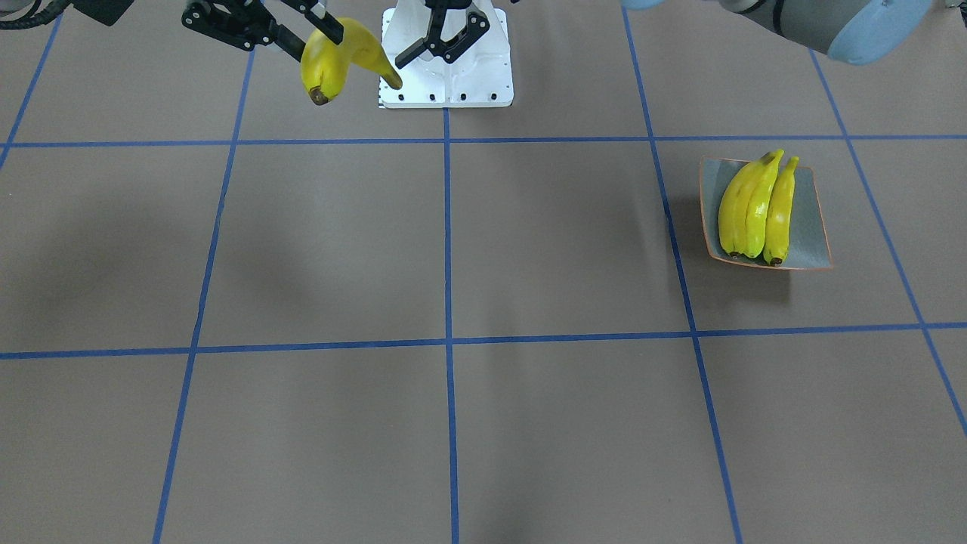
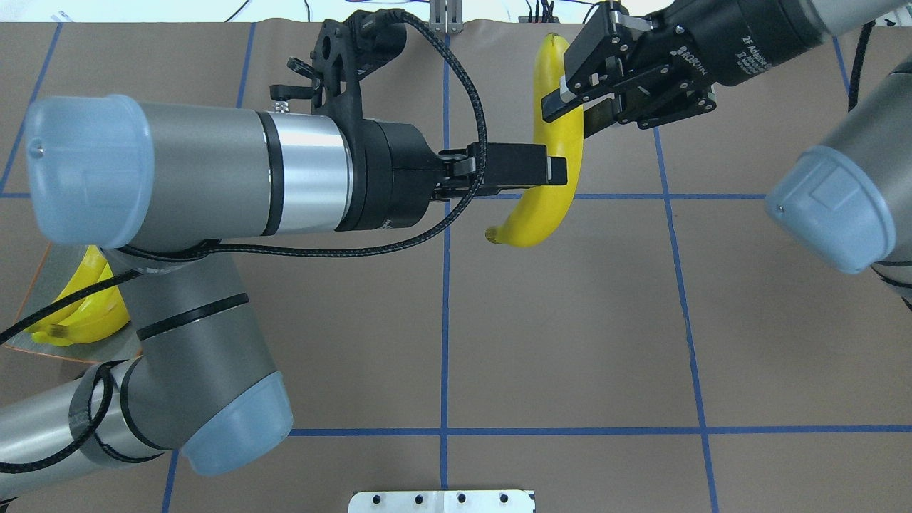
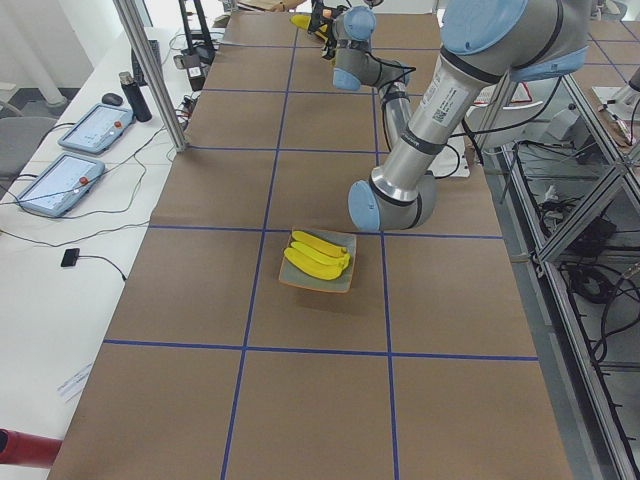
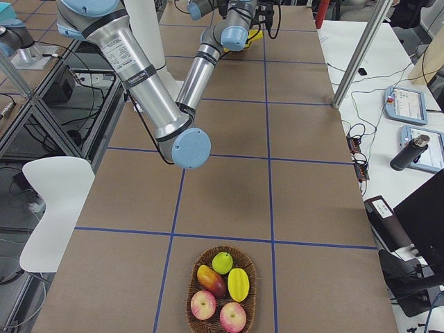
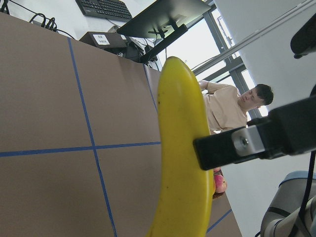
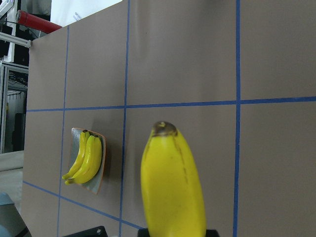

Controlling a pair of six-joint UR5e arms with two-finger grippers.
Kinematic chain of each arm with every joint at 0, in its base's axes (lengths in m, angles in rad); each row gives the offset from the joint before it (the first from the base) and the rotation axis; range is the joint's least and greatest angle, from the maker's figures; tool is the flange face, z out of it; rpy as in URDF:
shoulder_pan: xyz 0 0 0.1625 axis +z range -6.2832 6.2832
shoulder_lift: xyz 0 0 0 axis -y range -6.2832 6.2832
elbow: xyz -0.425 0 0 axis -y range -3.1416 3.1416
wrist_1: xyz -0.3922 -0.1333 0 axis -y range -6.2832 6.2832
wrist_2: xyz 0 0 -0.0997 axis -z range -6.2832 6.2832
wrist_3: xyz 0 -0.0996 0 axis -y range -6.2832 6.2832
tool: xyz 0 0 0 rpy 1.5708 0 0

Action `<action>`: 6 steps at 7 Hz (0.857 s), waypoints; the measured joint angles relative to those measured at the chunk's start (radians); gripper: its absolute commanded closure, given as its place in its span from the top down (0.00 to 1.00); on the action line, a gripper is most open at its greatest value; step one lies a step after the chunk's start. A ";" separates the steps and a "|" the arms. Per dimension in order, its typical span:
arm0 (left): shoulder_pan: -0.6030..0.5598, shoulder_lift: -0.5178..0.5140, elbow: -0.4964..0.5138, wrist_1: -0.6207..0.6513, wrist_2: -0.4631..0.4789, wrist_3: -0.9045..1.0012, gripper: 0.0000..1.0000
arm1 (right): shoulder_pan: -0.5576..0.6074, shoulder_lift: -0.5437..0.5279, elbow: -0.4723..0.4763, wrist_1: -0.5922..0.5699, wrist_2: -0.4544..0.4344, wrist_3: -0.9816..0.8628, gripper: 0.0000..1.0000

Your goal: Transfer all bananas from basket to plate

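Note:
My right gripper (image 2: 573,110) is shut on a yellow banana (image 2: 552,178) and holds it in the air over the table's far middle; it shows too in the front view (image 1: 340,57). My left gripper (image 2: 556,171) is open (image 1: 434,53) at the banana's lower half; I cannot tell whether it touches. The grey-blue plate (image 1: 804,227) holds three bananas (image 1: 755,208) side by side. The wicker basket (image 4: 254,284) at the table's right end holds other fruit, with no banana in view.
The white robot base (image 1: 446,83) stands at the table's robot side. My left arm's elbow (image 2: 235,420) hangs over the plate's side (image 2: 107,349). A person (image 5: 237,103) shows beyond the table. Tablets (image 3: 60,185) lie on a side desk.

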 measured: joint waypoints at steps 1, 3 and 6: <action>0.003 0.000 0.018 -0.027 0.000 0.000 1.00 | -0.008 0.000 0.003 0.000 0.001 0.001 0.00; 0.011 -0.002 0.023 -0.043 0.000 0.000 1.00 | -0.020 0.000 0.004 0.000 0.000 0.002 0.00; 0.026 -0.010 0.020 -0.046 0.000 0.000 0.99 | -0.029 0.000 0.015 0.000 0.000 0.002 0.00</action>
